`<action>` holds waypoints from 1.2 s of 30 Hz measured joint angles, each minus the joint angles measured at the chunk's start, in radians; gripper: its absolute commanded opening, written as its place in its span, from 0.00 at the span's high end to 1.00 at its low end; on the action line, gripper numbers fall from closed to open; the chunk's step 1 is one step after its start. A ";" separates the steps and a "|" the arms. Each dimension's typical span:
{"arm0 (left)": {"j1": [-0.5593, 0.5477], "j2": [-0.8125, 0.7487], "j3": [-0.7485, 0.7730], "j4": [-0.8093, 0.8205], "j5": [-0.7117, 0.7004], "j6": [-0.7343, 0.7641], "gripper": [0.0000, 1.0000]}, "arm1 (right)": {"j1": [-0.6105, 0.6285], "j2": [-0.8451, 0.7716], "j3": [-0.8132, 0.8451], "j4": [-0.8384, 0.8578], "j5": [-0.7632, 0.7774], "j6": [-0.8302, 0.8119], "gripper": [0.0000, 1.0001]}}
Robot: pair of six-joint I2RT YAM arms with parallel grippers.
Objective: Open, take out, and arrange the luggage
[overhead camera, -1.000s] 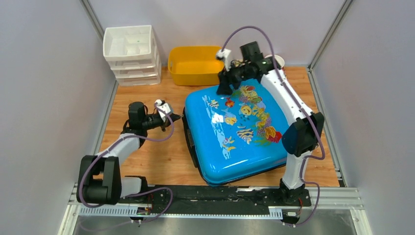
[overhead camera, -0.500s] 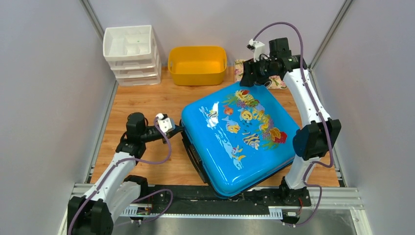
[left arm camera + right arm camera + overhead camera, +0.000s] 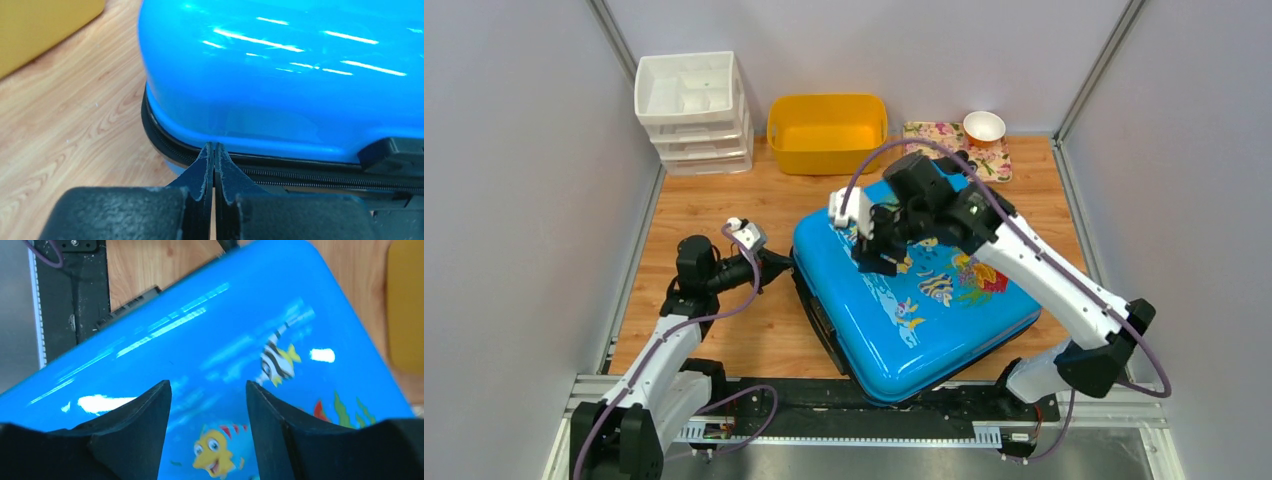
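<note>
The luggage [image 3: 924, 295], a glossy blue suitcase with fish print, lies flat and shut on the wooden table. My left gripper [image 3: 776, 263] is shut and empty, its tips at the suitcase's left edge. In the left wrist view the gripper's tips [image 3: 214, 147] touch the black zipper seam [image 3: 300, 175] under the blue shell [image 3: 280, 75]. My right gripper [image 3: 874, 262] is open and hovers over the lid's left part. In the right wrist view it [image 3: 207, 390] is above the printed lid [image 3: 225, 340], holding nothing.
A yellow tub [image 3: 827, 131] stands at the back middle. A white drawer unit [image 3: 691, 111] is at the back left. A floral mat [image 3: 944, 135] with a small bowl [image 3: 984, 126] lies at the back right. Bare wood [image 3: 724, 205] lies left of the suitcase.
My right arm swung from the back right corner to over the lid's left part. The suitcase turned and shifted slightly. My left gripper stayed at the suitcase's left edge.
</note>
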 measured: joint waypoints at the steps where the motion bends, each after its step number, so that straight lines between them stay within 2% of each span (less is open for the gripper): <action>1: 0.001 0.000 -0.003 0.011 -0.018 -0.043 1.00 | 0.087 -0.020 -0.003 0.011 0.053 -0.026 0.42; 4: 0.003 -0.001 -0.013 0.030 -0.063 -0.151 1.00 | 0.272 -0.047 -0.029 0.059 0.233 -0.084 0.48; 8: 0.003 -0.004 -0.021 0.031 -0.125 -0.291 1.00 | 0.455 -0.022 -0.074 0.106 0.496 -0.121 0.48; 11: 0.003 -0.011 -0.027 0.031 -0.154 -0.362 1.00 | 0.587 0.028 -0.099 0.163 0.670 -0.143 0.42; 13: 0.004 -0.018 -0.033 0.034 -0.172 -0.401 1.00 | 0.656 0.055 -0.111 0.191 0.744 -0.153 0.36; 16: 0.004 -0.027 -0.041 0.035 -0.193 -0.443 1.00 | 0.747 0.110 -0.115 0.211 0.835 -0.166 0.32; 24: 0.004 -0.047 -0.057 0.039 -0.225 -0.500 1.00 | 0.862 0.211 -0.131 0.276 0.989 -0.191 0.31; 31: 0.004 -0.047 -0.069 0.063 -0.236 -0.534 1.00 | 0.875 0.383 -0.124 0.262 1.088 -0.225 0.34; 36: 0.004 -0.047 -0.077 0.077 -0.237 -0.534 1.00 | 0.877 0.396 -0.198 0.273 1.168 -0.276 0.36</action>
